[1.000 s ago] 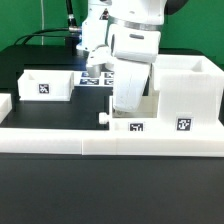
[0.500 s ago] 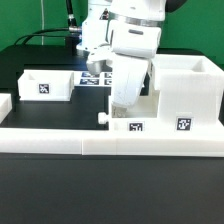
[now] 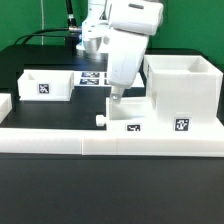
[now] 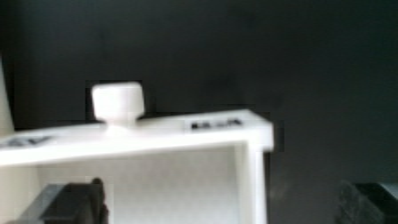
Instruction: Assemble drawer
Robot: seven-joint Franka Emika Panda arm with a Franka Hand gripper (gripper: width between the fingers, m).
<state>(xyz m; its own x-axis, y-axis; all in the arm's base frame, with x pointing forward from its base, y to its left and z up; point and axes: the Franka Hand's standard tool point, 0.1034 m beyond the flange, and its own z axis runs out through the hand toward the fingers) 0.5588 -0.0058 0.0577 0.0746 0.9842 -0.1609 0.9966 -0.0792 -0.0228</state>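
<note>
The large white housing (image 3: 182,90) stands on the exterior view's right. One small open-top tray (image 3: 47,85) sits at the left. The second tray (image 3: 130,122) lies against the border wall next to the housing, its round knob (image 3: 101,119) pointing left. My gripper (image 3: 114,97) hangs just above this tray, open and empty. In the wrist view the tray's front wall (image 4: 160,135) and knob (image 4: 118,100) lie below my gripper (image 4: 222,205). One dark fingertip (image 4: 71,203) is over the tray's inside. The other fingertip (image 4: 377,205) is over the black table.
A long low white border wall (image 3: 60,140) runs along the front. The marker board (image 3: 93,78) lies flat behind the arm, between the left tray and the housing. The table top is black.
My gripper has risen from down at the front tray. The tray stays by the housing, now uncovered.
</note>
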